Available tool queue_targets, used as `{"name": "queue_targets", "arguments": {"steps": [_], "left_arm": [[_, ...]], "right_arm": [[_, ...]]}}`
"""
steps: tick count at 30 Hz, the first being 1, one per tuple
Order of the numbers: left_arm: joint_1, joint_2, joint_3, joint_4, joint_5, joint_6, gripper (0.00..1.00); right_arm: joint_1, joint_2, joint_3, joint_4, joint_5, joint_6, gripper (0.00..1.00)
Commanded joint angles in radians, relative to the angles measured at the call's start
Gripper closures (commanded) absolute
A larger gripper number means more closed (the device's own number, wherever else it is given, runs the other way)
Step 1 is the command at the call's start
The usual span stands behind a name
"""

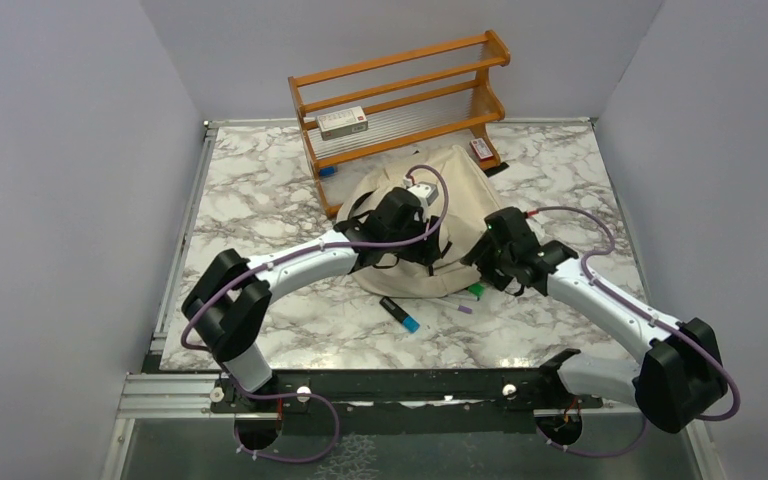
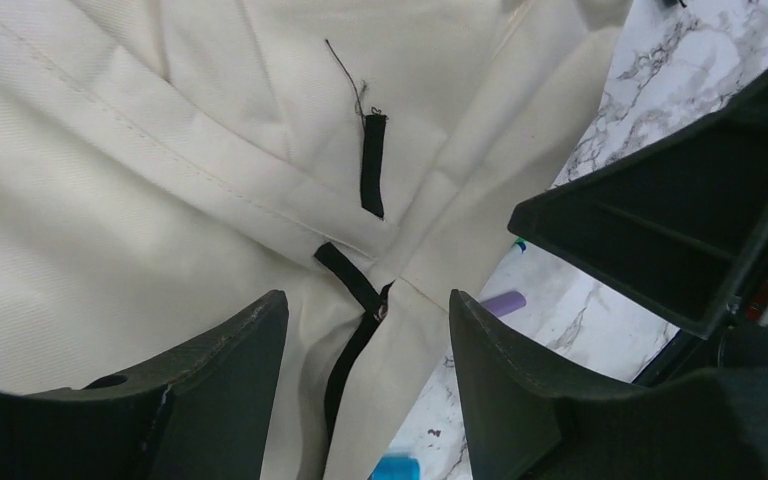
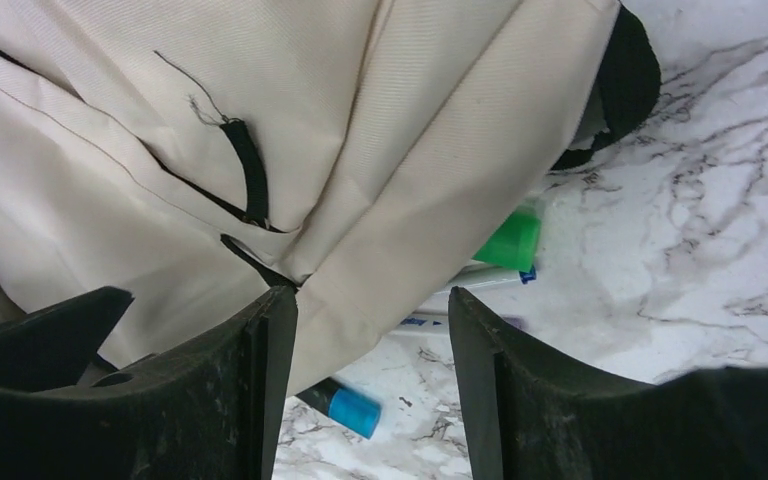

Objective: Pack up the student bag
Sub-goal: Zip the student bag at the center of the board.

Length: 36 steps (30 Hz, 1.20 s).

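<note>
The student bag [image 1: 460, 180] seemed soft and limp, best pinched by the black tab [image 2: 372, 170] just ahead of the spread left claw [image 2: 368, 305] and spread right claw [image 3: 372, 300]

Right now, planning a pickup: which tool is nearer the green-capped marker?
Right. The right tool hangs beside the green-capped marker; the left tool is over the student bag, farther off.

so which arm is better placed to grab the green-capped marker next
Right. The right hand, open, hovers just short of the green-capped marker beside the student bag; the left hand is over bag fabric.
</note>
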Motion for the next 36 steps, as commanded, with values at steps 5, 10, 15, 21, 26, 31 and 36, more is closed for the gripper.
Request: {"name": "queue_targets", "arguments": {"steps": [5,10,15,21,26,31,36], "left_arm": [[-0.025,0.084,-0.003,0.074,0.033,-0.019,0.43],[-0.036,0.104,-0.027,0.089,0.042,-0.032,0.45],[-0.038,0.137,-0.036,0.104,0.056,-0.049,0.45],[-0.037,0.179,-0.02,0.112,0.07,-0.057,0.45],[-0.038,0.205,-0.009,0.122,0.074,-0.057,0.51],[-0.038,0.215,-0.001,0.128,0.065,-0.058,0.56],[-0.037,0.215,0.005,0.136,0.046,-0.066,0.58]], "right_arm": [[0.0,-0.069,-0.104,0.011,-0.024,0.094,0.37],[0.0,-0.074,-0.128,0.074,-0.055,0.095,0.37],[0.0,-0.055,-0.127,0.088,-0.065,0.088,0.37],[0.0,-0.058,-0.131,0.099,-0.072,0.085,0.37],[0.0,-0.07,-0.134,0.095,-0.071,0.08,0.37],[0.0,-0.084,-0.139,0.098,-0.071,0.07,0.38],[0.0,-0.076,-0.137,0.109,-0.078,0.053,0.38]]}}
